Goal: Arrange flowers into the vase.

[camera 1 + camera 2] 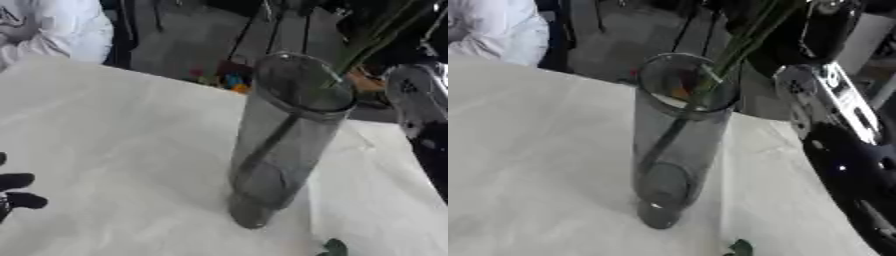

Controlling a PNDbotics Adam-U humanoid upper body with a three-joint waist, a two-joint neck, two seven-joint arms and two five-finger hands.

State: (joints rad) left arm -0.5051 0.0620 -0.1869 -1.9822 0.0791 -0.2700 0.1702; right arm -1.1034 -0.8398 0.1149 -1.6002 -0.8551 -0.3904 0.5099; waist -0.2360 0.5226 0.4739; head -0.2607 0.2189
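While green flower stems [745,37] lean down into the tall grey glass vase [284,140] at table centre, the placing step looks underway. The right arm [842,130] enters from 2 o'clock; its hand is out of sight. The left hand [16,190] hovers at 9 o'clock, and whether its dark fingers are curled cannot be told. Next, the stems probably need lowering and releasing. A small green leaf [334,247] lies at 6 o'clock. White cloth covers the table [114,150]; a dim room lies beyond.
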